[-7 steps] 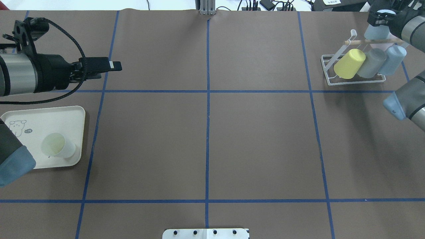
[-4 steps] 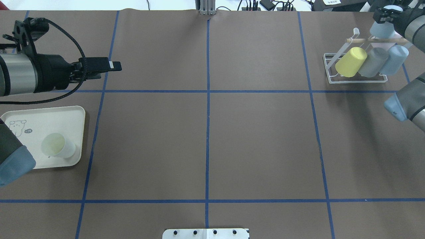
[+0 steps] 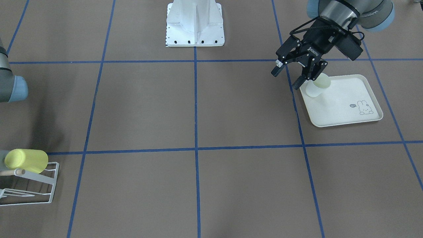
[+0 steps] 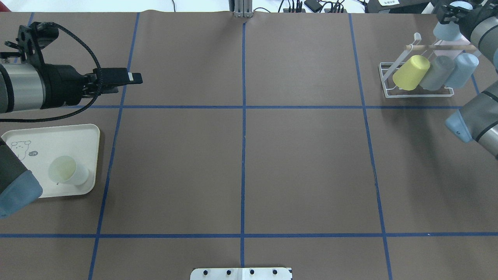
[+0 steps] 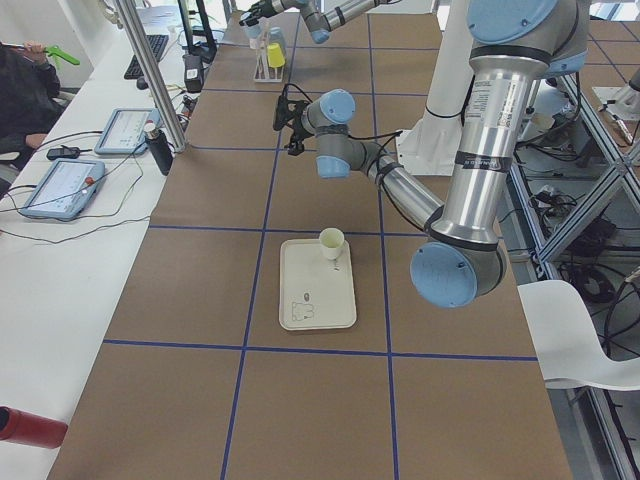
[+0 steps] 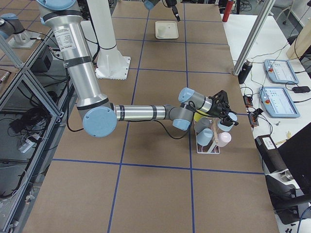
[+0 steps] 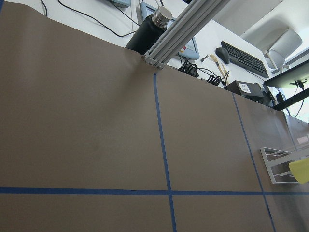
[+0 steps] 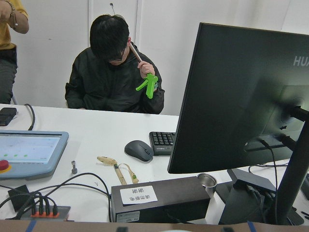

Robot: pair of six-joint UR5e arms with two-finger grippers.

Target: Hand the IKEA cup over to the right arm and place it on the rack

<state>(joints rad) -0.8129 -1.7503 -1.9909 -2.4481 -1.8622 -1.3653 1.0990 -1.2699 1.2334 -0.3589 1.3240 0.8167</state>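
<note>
My right gripper (image 4: pixel 451 16) is at the table's far right corner, shut on a light-blue cup (image 4: pixel 446 32) held above and behind the white wire rack (image 4: pixel 420 94). The same gripper (image 6: pixel 221 104) and cup (image 6: pixel 227 121) show in the exterior right view. On the rack lean a yellow cup (image 4: pixel 410 73), a grey cup (image 4: pixel 436 74) and a blue cup (image 4: pixel 461 70). My left gripper (image 3: pixel 286 79) hangs open with nothing in it, beside the cream tray (image 3: pixel 343 99). A pale cup (image 3: pixel 317 86) stands upright on that tray.
The tray (image 4: pixel 50 136) lies at the near left with its pale cup (image 4: pixel 68 171). A white base plate (image 3: pixel 195 23) sits at the robot's edge. Blue tape lines cross the brown table. A person sits at a desk behind the far edge, beside a dark monitor (image 8: pixel 241 96).
My right gripper has carried the light-blue cup farther back and to the right, away from the rack's dowel. The rack and its cups shifted slightly right. The left arm barely moved.
</note>
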